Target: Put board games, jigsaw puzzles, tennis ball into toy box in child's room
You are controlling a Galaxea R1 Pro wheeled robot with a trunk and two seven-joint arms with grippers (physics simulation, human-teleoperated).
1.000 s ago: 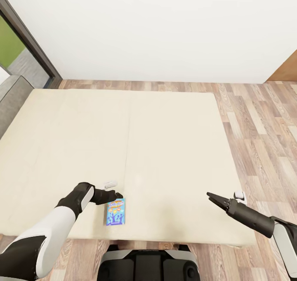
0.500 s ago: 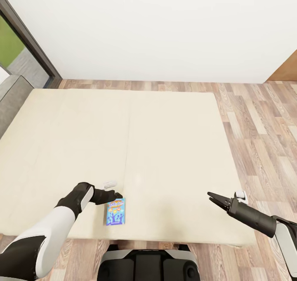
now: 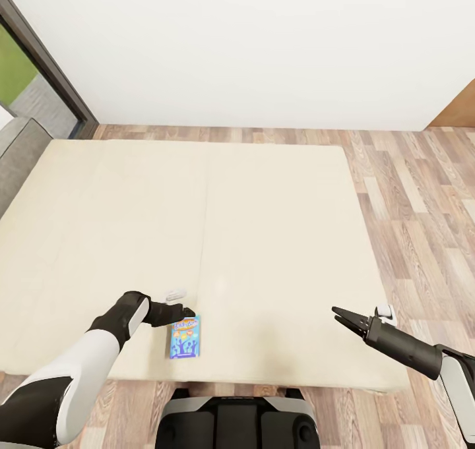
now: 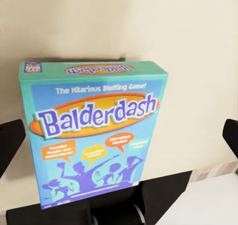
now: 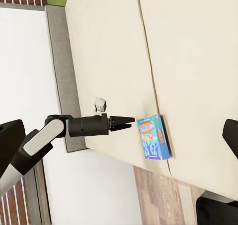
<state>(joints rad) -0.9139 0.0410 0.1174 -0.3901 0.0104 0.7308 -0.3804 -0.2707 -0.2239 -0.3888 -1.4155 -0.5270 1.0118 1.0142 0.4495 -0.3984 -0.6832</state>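
Head camera tilted slightly; bed (image 3: 264, 238) sits marginally higher in view.

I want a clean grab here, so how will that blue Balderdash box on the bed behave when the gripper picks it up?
The Balderdash box is a thin printed carton with crisp edges, so probably stiff and light. It lies flat on the bed, so it shouldn't roll or tip. Its glossy faces may slip between the left gripper's fingers, and a hard squeeze might dent it.
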